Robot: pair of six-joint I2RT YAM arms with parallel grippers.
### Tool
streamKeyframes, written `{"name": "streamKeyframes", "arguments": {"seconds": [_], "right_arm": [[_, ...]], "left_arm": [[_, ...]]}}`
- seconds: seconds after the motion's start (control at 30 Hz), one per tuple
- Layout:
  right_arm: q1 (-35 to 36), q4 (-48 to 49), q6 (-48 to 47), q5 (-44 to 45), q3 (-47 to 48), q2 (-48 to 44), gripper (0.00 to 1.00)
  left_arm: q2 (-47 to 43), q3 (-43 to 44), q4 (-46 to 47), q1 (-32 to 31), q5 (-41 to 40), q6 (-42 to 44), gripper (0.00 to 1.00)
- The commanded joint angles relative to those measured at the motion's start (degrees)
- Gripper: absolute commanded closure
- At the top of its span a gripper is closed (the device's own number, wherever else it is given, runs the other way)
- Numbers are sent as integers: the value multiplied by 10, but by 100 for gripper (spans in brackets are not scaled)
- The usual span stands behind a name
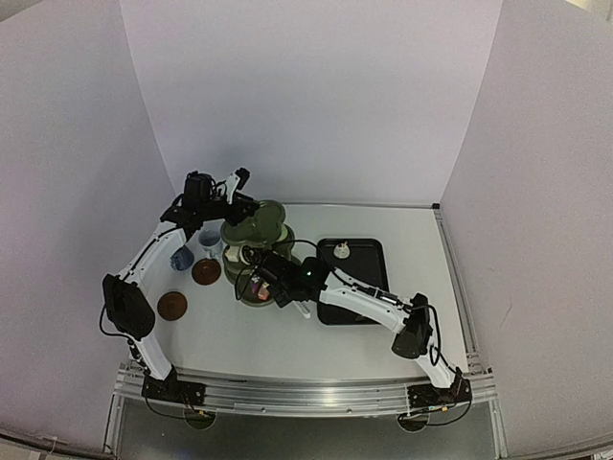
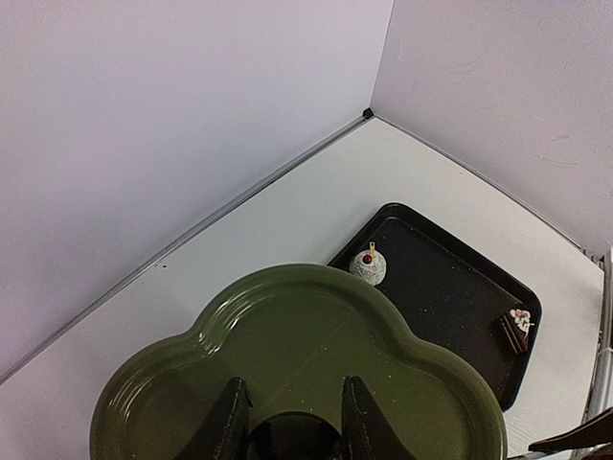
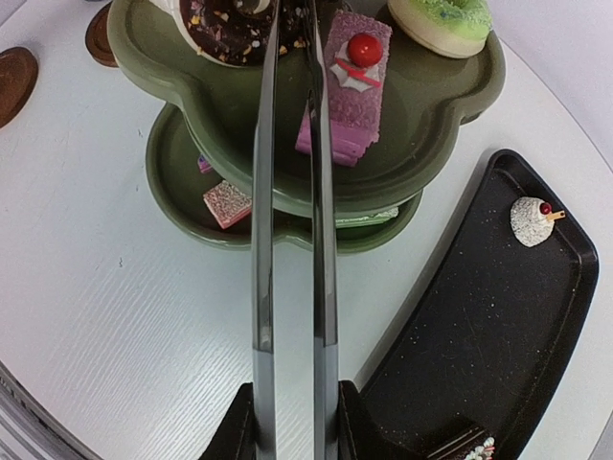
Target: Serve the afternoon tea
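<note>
The olive-green three-tier stand point(image 1: 257, 230) stands left of centre. Its top tier point(image 2: 316, 335) is bare. My left gripper point(image 2: 292, 407) sits over it, fingers closed against a dark round knob point(image 2: 292, 439) at the stand's centre. My right gripper point(image 3: 292, 407) is shut on metal tongs point(image 3: 263, 240) whose tips reach the middle tier point(image 3: 431, 125), between a chocolate ring point(image 3: 225, 29) and a pink cherry-topped slice point(image 3: 350, 81). A green ring point(image 3: 441, 19) sits beside them. A pink square point(image 3: 228, 203) and a pale green slice point(image 3: 369, 218) lie on the bottom tier.
A black tray point(image 1: 369, 287) right of the stand holds a white dome cake point(image 3: 530, 220) and a chocolate slice point(image 3: 465, 448). Two brown saucers point(image 1: 206, 271) point(image 1: 173, 305), a dark-blue cup point(image 1: 181, 259) and a pale cup point(image 1: 209, 240) stand left of the stand.
</note>
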Motion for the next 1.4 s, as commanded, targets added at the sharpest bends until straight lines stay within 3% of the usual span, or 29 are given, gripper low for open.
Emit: {"name": "streamKeyframes", "arguments": {"seconds": [0.0, 0.1, 0.2, 0.4, 0.83, 1.1, 1.37], "right_arm": [[10, -48, 12, 13, 41, -19, 100], [9, -59, 16, 21, 42, -15, 94], [9, -60, 15, 16, 56, -13, 77], [10, -59, 15, 15, 78, -13, 68], [9, -38, 30, 14, 75, -50, 67], [9, -12, 49, -6, 19, -108, 69], [9, -4, 58, -37, -40, -152, 69]], "left_arm": [[-16, -11, -22, -3, -8, 5, 100], [-16, -11, -23, -3, -10, 5, 100], [-16, -11, -24, -3, -11, 6, 99], [-17, -11, -25, -3, -12, 8, 95], [-20, -9, -28, -3, -15, 9, 88], [-24, 1, -37, -3, -22, 19, 61], [-25, 22, -45, -3, -25, 26, 44]]}}
